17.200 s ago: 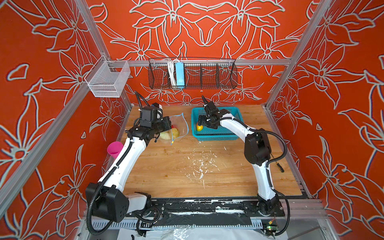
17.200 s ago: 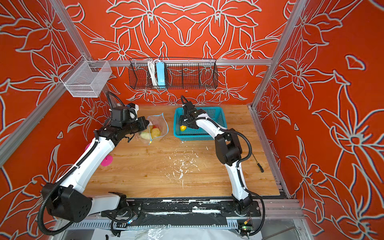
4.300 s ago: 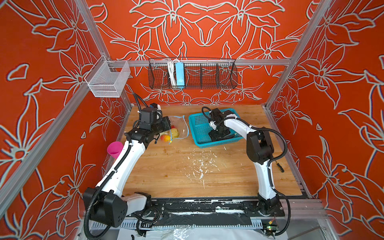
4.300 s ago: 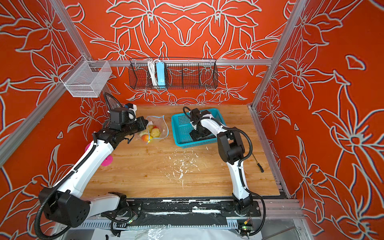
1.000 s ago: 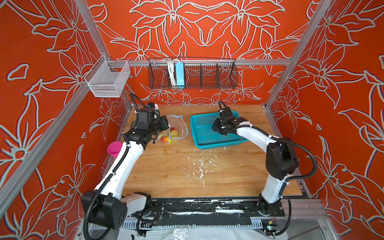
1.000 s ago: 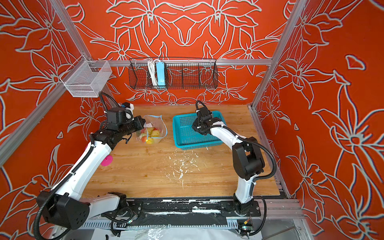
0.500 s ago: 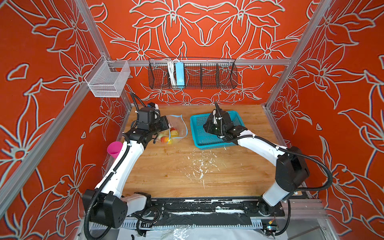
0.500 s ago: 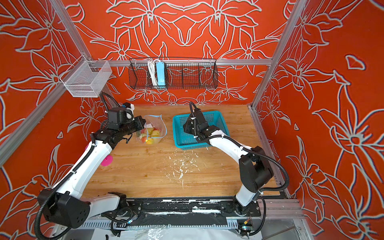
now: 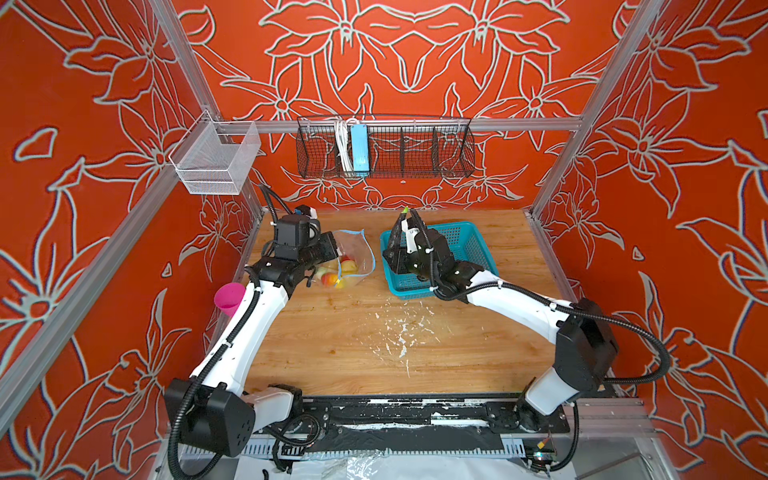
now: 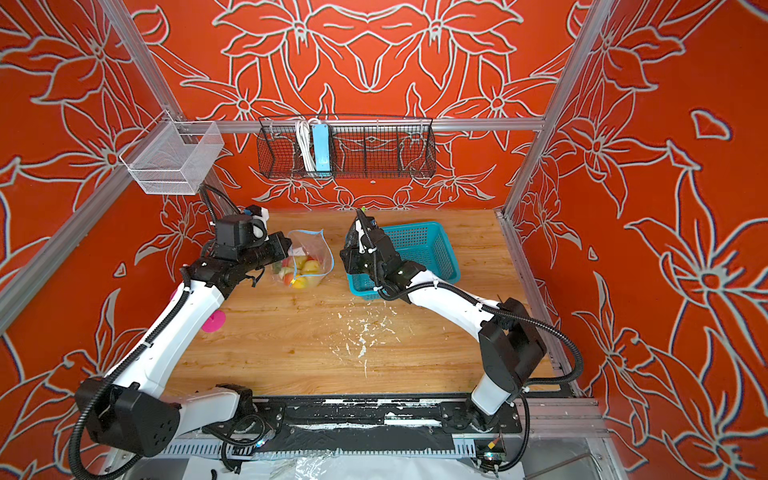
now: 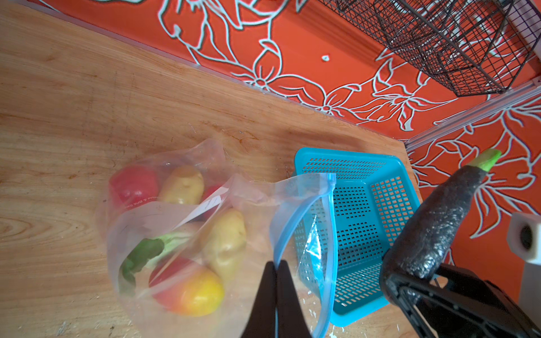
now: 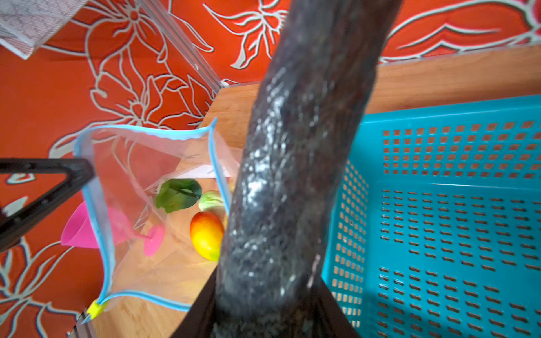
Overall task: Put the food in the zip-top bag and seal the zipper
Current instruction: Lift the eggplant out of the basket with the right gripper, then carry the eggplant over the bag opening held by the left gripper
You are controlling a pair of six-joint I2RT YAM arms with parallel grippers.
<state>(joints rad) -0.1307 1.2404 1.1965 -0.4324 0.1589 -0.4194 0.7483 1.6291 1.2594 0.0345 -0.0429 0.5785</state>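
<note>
Zip-top bag [image 11: 254, 193] is pinched at its rim by left jaws; right jaws clench eggplant [image 11: 439, 222] nearby.

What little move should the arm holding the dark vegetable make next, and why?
Probably carry it sideways to above the mouth of the bag: the right gripper holds the eggplant by the basket, and the left gripper pinches its rim open.
</note>
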